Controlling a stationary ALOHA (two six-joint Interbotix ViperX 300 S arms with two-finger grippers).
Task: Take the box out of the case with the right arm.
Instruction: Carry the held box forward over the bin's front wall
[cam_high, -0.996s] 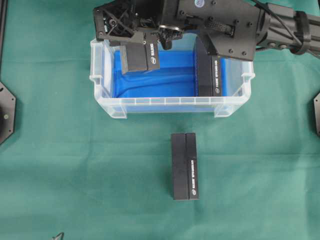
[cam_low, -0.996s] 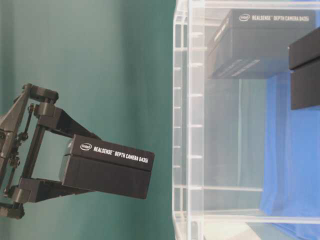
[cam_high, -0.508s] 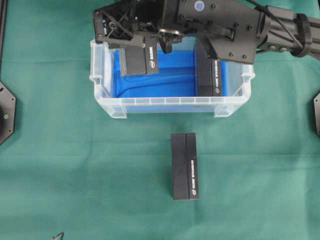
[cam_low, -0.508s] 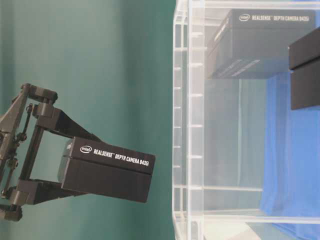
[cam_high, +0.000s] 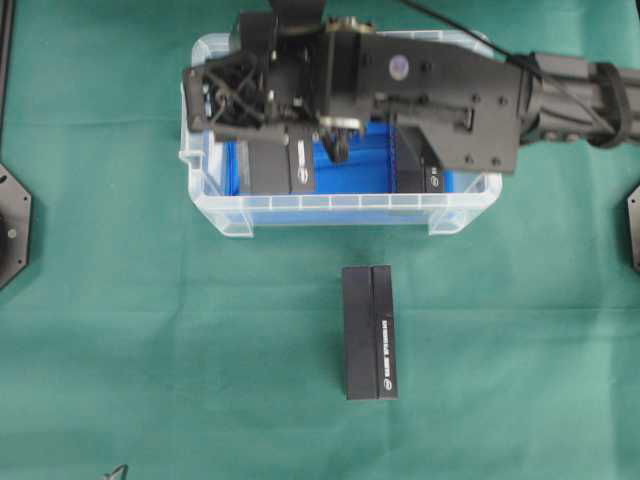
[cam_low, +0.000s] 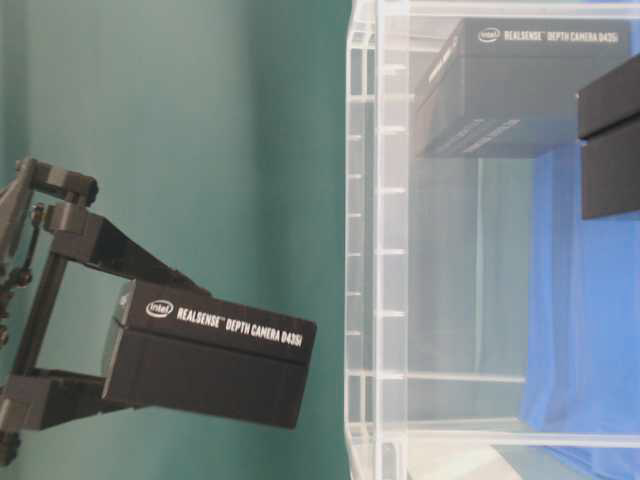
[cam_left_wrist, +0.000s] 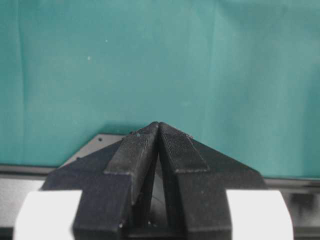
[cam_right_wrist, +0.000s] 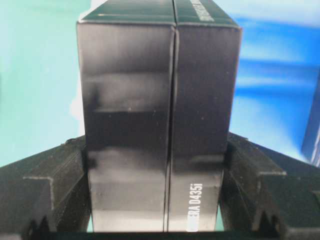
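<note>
**Right arm holds a black box above the clear case**

The right arm (cam_high: 440, 95) reaches in from the right edge of the green-covered table (cam_high: 150, 350) and stretches across the case (cam_high: 340, 215), which sits near the table's far edge. Its gripper (cam_high: 280, 150) is clamped on a black box (cam_high: 280, 165), one finger on each long side. In the right wrist view the box (cam_right_wrist: 157, 125) fills the space between the two fingers (cam_right_wrist: 45, 195), with white lettering running up its face.

From the overhead view the held box hangs over the left half of the case, above the blue lining (cam_high: 365, 170). In the table-level view the box (cam_low: 210, 360) shows against plain green, outside the clear wall (cam_low: 375, 250), tilted a little, with its printed label readable. How high it is above the lining I cannot tell.

A second black box (cam_high: 430, 165) stands inside the case against its right end, partly under the arm. A third black box (cam_high: 370, 332) lies on the table in front of the case, apart from it, long side running toward the near edge.

The left gripper (cam_left_wrist: 158, 131) appears only in its own wrist view: its two fingertips meet at a point with nothing between them, green cloth beyond.
</note>
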